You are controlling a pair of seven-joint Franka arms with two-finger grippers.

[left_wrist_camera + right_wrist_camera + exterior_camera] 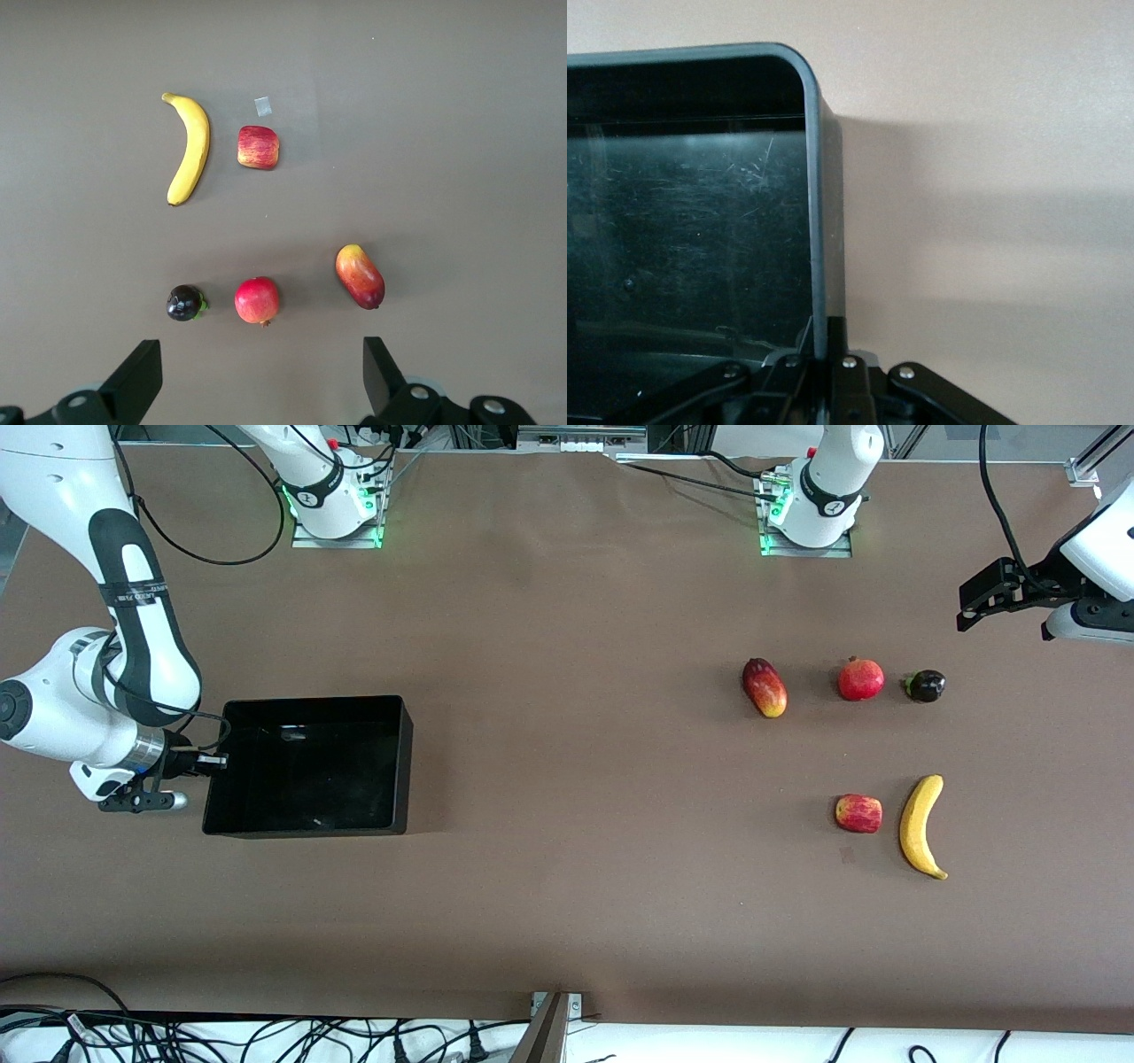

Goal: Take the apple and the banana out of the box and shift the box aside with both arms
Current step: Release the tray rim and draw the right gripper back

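The black box (406, 762) stands at the right arm's end of the table, with nothing inside it. My right gripper (213, 762) is shut on the box's end wall (824, 221), one finger inside and one outside (829, 341). The red apple (858, 813) and the yellow banana (919, 826) lie side by side at the left arm's end; the left wrist view shows both, apple (258, 147) and banana (190, 150). My left gripper (966, 607) hangs open and holds nothing (261, 363), high over the table edge at that end.
A mango (765, 687), a pomegranate (861, 679) and a small dark fruit (926, 685) lie in a row farther from the front camera than the apple and banana. A small patch of tape (262, 106) sits by the apple.
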